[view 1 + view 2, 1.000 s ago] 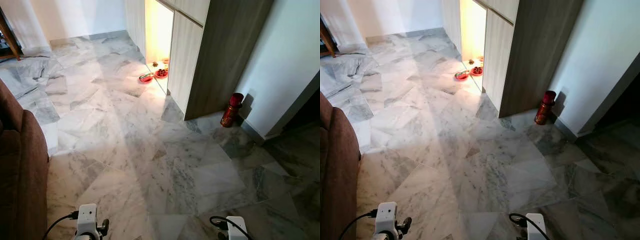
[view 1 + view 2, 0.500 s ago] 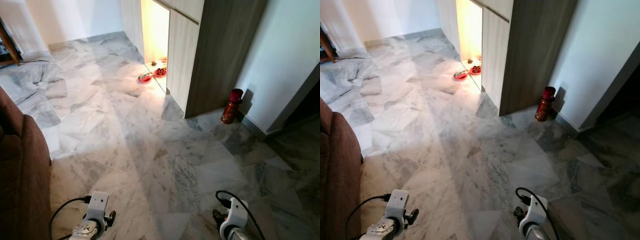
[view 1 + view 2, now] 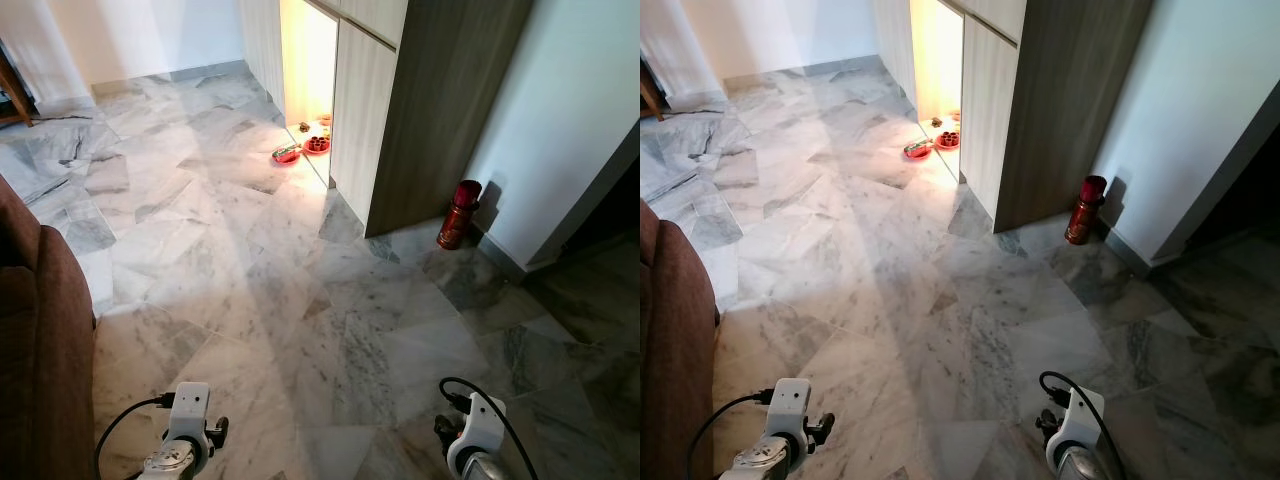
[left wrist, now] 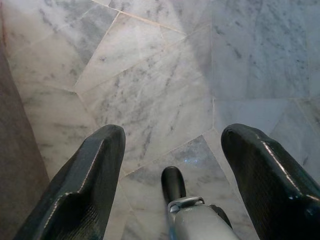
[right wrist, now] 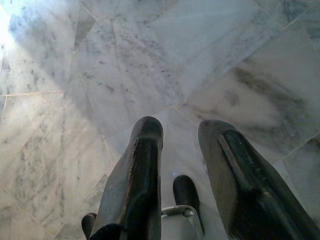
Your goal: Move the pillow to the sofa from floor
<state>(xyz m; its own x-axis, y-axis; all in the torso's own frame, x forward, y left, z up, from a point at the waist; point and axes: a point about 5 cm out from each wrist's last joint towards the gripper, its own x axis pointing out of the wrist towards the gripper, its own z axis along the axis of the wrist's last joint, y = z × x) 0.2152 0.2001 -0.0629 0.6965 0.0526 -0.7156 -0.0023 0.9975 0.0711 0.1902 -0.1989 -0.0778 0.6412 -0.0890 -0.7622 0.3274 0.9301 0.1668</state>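
At 9 o'clock in the head views, a brown sofa (image 3: 35, 340), its arm rising from the marble floor (image 3: 300, 300). Whereabouts of the pillow: cannot tell. At 7 o'clock, the left arm (image 3: 185, 440), hanging low above bare tiles just beside the sofa; left gripper (image 4: 170, 140) pointing down at the floor, fingers (image 4: 95, 175) spread wide, holding nothing. At 5 o'clock, the right arm (image 3: 475, 440), likewise low; right gripper (image 5: 182, 132) over bare marble, fingers (image 5: 142, 170) parted by a narrow gap, nothing between them. At 1 o'clock, a tall wooden cabinet (image 3: 430, 110) with a warmly lit niche (image 3: 310, 60) and red dishes (image 3: 300, 150) at its foot. At 2 o'clock, a red canister (image 3: 458, 215) upright near the white wall (image 3: 570, 110).
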